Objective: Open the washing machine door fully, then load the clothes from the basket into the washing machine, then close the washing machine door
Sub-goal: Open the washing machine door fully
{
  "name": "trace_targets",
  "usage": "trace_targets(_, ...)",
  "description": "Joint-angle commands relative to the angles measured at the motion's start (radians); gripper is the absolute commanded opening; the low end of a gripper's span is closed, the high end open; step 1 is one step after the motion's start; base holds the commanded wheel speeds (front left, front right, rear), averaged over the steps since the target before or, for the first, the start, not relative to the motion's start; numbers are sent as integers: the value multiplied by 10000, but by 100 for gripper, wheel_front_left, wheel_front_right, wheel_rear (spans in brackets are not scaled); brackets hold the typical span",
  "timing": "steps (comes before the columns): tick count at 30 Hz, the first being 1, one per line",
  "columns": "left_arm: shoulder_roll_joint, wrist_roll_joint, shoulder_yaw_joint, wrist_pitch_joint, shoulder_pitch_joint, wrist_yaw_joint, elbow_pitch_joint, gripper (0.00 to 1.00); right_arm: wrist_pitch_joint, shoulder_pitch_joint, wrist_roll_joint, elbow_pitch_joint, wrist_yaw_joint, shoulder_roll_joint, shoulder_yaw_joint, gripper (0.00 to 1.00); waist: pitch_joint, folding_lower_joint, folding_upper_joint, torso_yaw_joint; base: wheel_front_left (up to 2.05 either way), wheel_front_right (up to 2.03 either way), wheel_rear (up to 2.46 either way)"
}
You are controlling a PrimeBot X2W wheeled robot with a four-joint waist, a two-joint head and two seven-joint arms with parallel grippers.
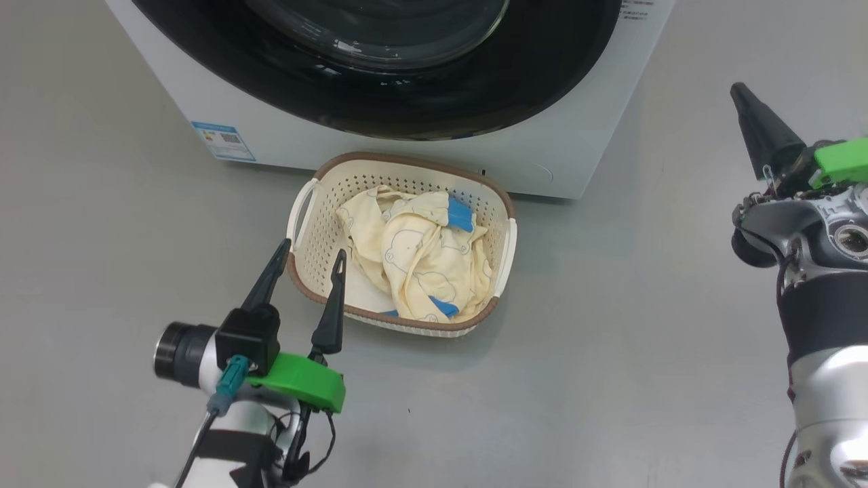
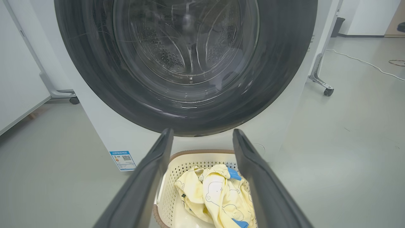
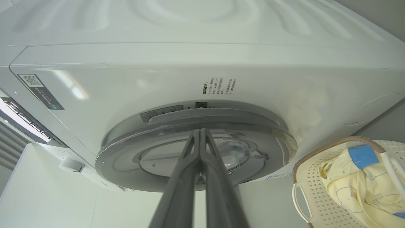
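Test lab: wheeled white partitions (image 2: 15, 88), bare grey floor (image 2: 354, 152).

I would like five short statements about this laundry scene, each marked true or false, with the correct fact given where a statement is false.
1. The washing machine door is shut. True.
2. The clothes lie inside the drum. False: they lie in the basket.
3. The left pincer is open. True.
4. The right pincer grips a garment. False: it is shut on nothing, off to the right of the machine.
5. The basket stands on top of the washing machine. False: it stands on the floor, right in front of the machine.
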Motion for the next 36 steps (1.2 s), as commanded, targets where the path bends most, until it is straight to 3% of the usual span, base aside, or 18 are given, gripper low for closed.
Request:
trace_targets(1,110,21,262,-141,-349,1,-298,100,155,-755,191,-57,-27,-17,74,0,40,0,0,58,0,0,0)
trace_targets(11,107,-65,40,-141,-591,25,-389,100,347,-3083,471,1578,-27,-230,-233,0,478,0,0,419,0,0,0)
trace_targets(21,106,-272,-240,-141,-883,167,-510,100,1071,-4626,86,2642,-27,-587,189,0,1011,0,0,790,0,0,0)
trace_targets(36,105,-494,-588,-141,-1272,391,-644,100,1516,-6554,-1396,4359,-27,-1011,1211,0,1781,0,0,1041,0,0,0)
